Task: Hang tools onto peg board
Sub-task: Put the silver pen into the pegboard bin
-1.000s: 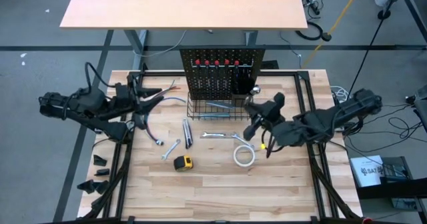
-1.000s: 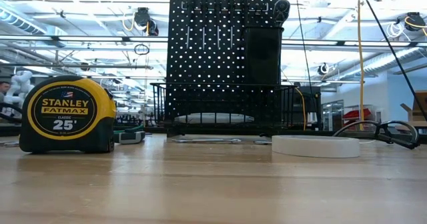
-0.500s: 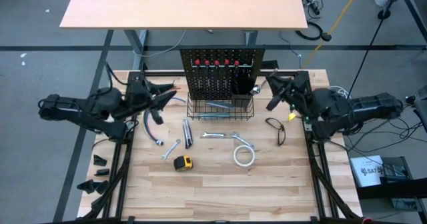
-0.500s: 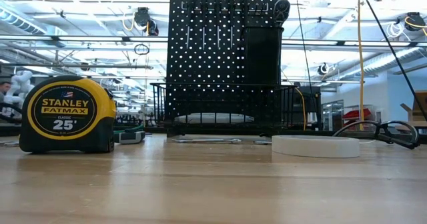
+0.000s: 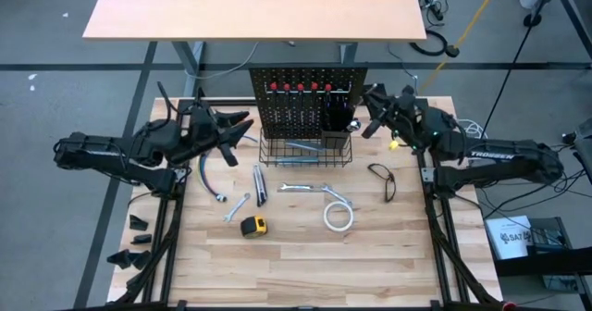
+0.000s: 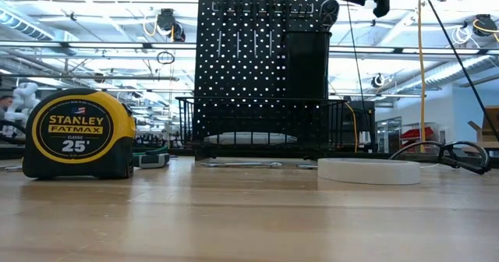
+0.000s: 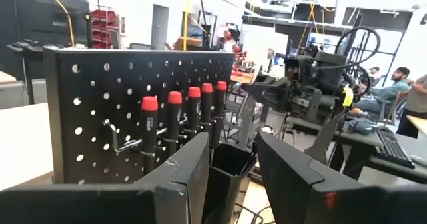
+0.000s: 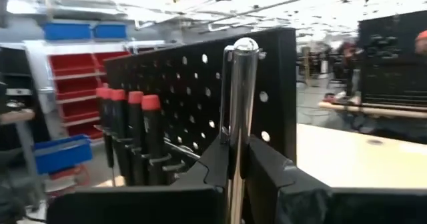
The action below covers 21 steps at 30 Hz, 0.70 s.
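Tools: chrome tool (image 8: pixel 240 117) clamped upright in right gripper (image 8: pixel 235 159), raised beside peg board (image 5: pixel 308 96) right edge, likely for cup (image 5: pixel 335 117). Left gripper (image 5: pixel 233 128) part open, empty, beside board's left. Tape measure (image 5: pixel 254 226), tape roll (image 5: pixel 339 217), wrenches (image 5: pixel 239 205) left on worktop (image 5: pixel 305 265).

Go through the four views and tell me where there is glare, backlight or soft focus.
Low view: bright ceiling lights backlight the peg board into a near silhouette; the tape measure is sharp. Left wrist view: the left gripper is soft, the room behind bright. Right wrist view: a highlight glints on the silver tool in the right gripper. High view: even light.
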Each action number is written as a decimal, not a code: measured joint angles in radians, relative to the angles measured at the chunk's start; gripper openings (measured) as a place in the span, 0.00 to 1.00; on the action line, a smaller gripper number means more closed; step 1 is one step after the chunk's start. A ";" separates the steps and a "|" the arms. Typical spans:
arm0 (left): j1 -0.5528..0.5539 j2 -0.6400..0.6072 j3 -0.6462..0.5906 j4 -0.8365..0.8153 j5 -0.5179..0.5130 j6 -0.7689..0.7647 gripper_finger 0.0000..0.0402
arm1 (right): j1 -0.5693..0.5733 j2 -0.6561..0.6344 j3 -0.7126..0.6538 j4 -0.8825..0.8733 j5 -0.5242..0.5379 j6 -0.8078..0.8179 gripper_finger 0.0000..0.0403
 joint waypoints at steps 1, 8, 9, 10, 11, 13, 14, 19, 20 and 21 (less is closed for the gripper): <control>0.000 0.000 0.000 0.000 0.000 0.000 0.32 | -0.011 0.004 0.000 0.006 -0.026 0.002 0.05; 0.000 0.000 0.000 0.000 0.000 -0.001 0.32 | -0.078 0.028 -0.025 0.041 -0.145 0.054 0.05; -0.001 0.000 0.000 0.000 0.000 -0.001 0.32 | -0.085 0.028 -0.041 0.052 -0.153 0.071 0.05; -0.001 0.000 0.000 -0.001 0.000 0.000 0.32 | -0.090 0.029 -0.057 0.064 -0.162 0.086 0.05; -0.001 0.000 0.000 0.000 0.000 0.000 0.32 | -0.093 0.029 -0.072 0.076 -0.167 0.097 0.05; -0.001 0.000 0.000 -0.001 0.000 -0.001 0.32 | -0.096 0.027 -0.086 0.099 -0.175 0.109 0.05; -0.001 0.000 0.000 -0.001 0.000 -0.001 0.32 | -0.098 0.026 -0.087 0.104 -0.186 0.110 0.05; -0.001 0.000 0.000 -0.001 -0.005 0.000 0.32 | -0.113 0.025 -0.097 0.093 -0.271 0.103 0.05; -0.001 0.000 0.000 -0.001 -0.006 0.000 0.32 | -0.123 0.023 -0.097 0.088 -0.304 0.103 0.05; -0.001 0.000 0.000 -0.001 -0.008 0.001 0.32 | -0.132 0.022 -0.097 0.080 -0.327 0.103 0.05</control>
